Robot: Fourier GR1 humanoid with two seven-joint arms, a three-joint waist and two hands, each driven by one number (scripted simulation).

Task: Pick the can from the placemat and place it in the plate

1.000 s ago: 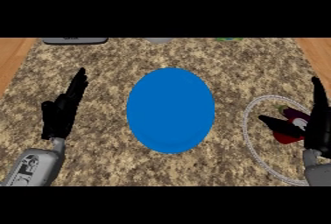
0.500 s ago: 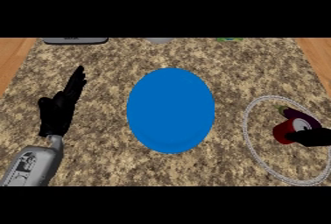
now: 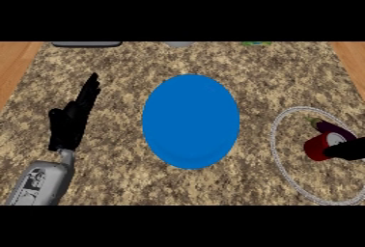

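No readable text.
A dark marking on the grey left forearm (image 3: 39, 183), at the near left, is too blurred to read.

Light: even and quite bright, no clear source direction.
Shadows: almost none on the counter (image 3: 128, 183).
Glare: none on the plate (image 3: 190, 120).
Plate shape: stretched taller than wide.

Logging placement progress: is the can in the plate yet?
No. The can sits on the placemat at right; the blue plate holds nothing.
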